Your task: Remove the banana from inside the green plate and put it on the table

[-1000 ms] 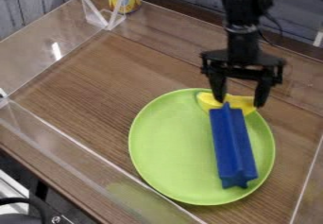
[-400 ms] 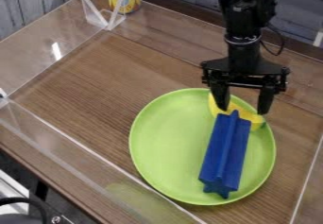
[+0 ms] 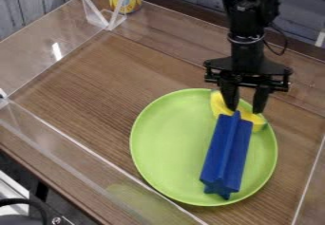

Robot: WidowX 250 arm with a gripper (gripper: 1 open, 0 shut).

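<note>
the black gripper [image 3: 248,102] hides only a little of the small yellow toy banana [image 3: 223,106], so its long axis shows, upper left to lower right. it lies at the far rim of the round lime-green plastic plate [image 3: 165,148], touching the long blue ridged block [image 3: 230,150]. the fingers straddle it, narrower than before, grasp unconfirmed.

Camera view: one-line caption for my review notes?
Gripper pointing down, jaws straddling the banana on the green plate, beside a blue block.
</note>
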